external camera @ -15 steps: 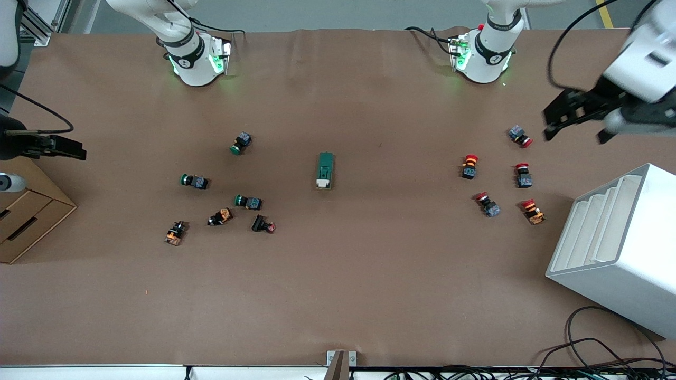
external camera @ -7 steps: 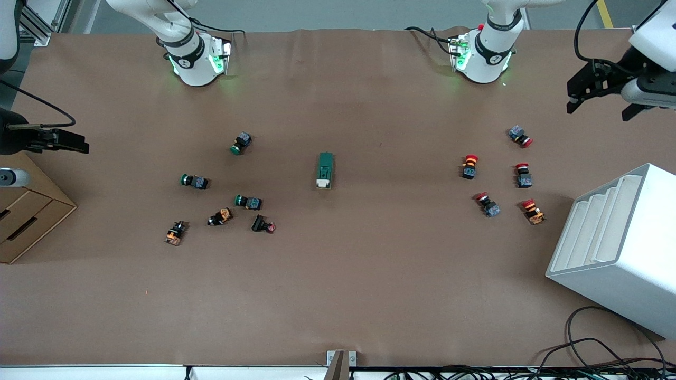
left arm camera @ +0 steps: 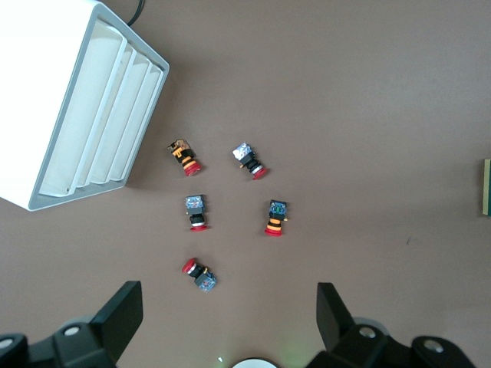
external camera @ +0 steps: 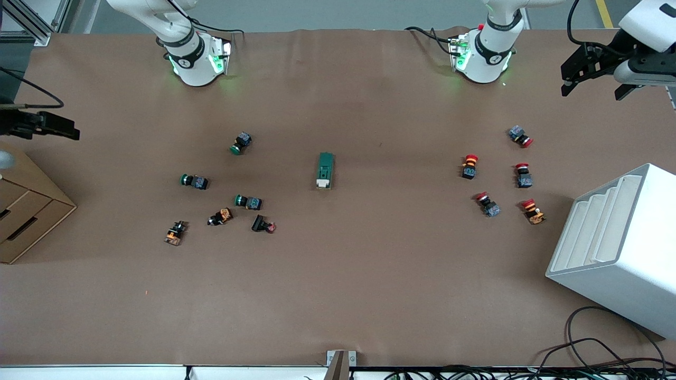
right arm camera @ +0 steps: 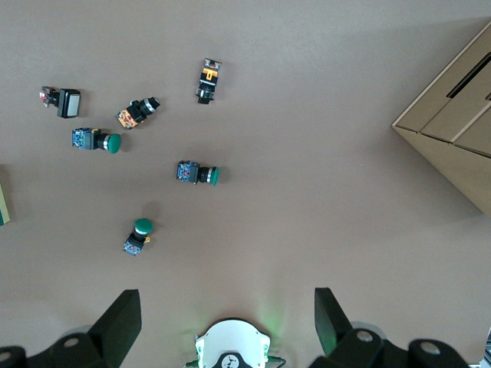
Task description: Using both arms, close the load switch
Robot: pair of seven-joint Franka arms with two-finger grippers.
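Left gripper (external camera: pixel 591 74) spread, load switch (external camera: pixel 325 170) lever likely camera-ward

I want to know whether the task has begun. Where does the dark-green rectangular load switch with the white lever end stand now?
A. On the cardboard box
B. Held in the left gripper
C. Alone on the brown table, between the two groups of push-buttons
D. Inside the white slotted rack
C: the dark-green load switch lies untouched on the brown table, both grippers far from it.
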